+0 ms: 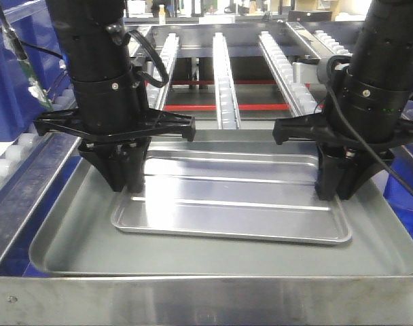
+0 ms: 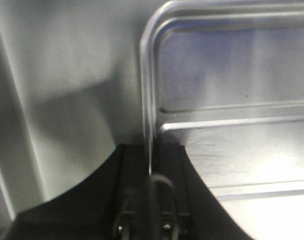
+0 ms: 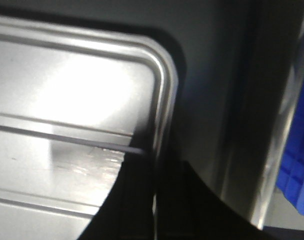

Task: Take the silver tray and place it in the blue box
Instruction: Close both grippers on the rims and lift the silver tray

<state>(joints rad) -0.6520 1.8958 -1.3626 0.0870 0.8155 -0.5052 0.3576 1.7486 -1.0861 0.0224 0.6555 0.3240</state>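
The shiny silver tray (image 1: pixel 240 204) with two long ridges lies inside a larger dull-grey tray (image 1: pixel 213 257). My left gripper (image 1: pixel 128 187) is shut on the silver tray's left rim, with one finger on each side of the rim in the left wrist view (image 2: pixel 151 165). My right gripper (image 1: pixel 337 193) is shut on the right rim, also seen in the right wrist view (image 3: pixel 156 200). I cannot tell whether the tray is lifted off the floor. A ribbed blue plastic wall (image 1: pixel 13 81) at the far left may be the blue box.
Roller conveyor rails (image 1: pixel 223 75) run away behind the trays. A steel ledge (image 1: pixel 206 299) runs along the front. More blue plastic (image 1: pixel 405 193) sits at the right edge and shows in the right wrist view (image 3: pixel 294 170).
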